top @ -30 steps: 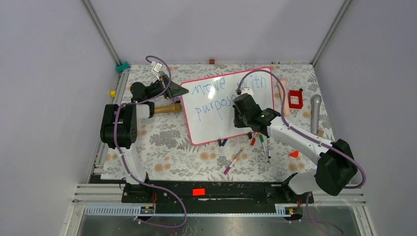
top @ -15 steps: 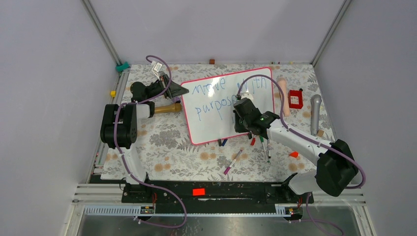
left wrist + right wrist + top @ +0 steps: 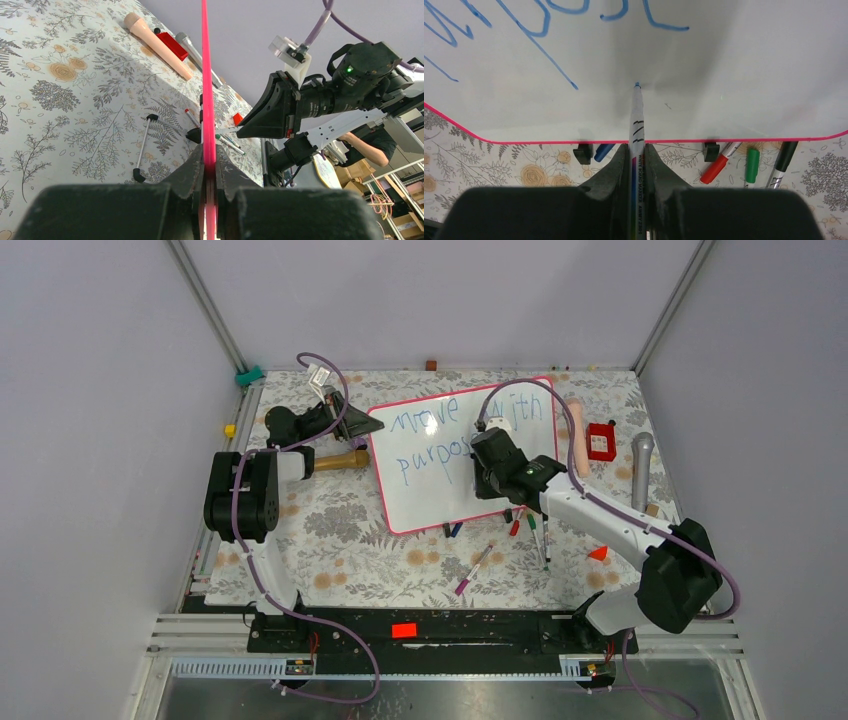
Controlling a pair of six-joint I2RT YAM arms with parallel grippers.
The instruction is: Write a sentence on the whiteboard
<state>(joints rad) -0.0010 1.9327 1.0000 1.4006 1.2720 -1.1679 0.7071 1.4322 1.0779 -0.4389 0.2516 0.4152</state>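
The whiteboard (image 3: 430, 495) stands tilted on the flowered table, with a pink-red rim (image 3: 206, 75). The sentence (image 3: 425, 425) in blue reads "move with purpose" in slanted rows; its lower strokes show in the right wrist view (image 3: 539, 25). My left gripper (image 3: 350, 425) is shut on the board's left rim (image 3: 209, 165). My right gripper (image 3: 490, 465) is shut on a blue whiteboard marker (image 3: 637, 125). The marker's tip meets its own shadow on bare board (image 3: 734, 75) below the writing. The right gripper (image 3: 637, 155) hides part of "purpose" from above.
Two black clip feet (image 3: 582, 152) hold the board's near edge. Red (image 3: 719, 165), green (image 3: 751, 165) and black (image 3: 781, 160) markers lie there. A pink marker (image 3: 474, 570), a microphone (image 3: 641, 470), a red box (image 3: 600, 440), a peach cylinder (image 3: 575, 435) and a wooden handle (image 3: 338, 461) lie around.
My right gripper with the marker dipped toward the board's near edge, then came back up and left. The left gripper and the board have not moved.
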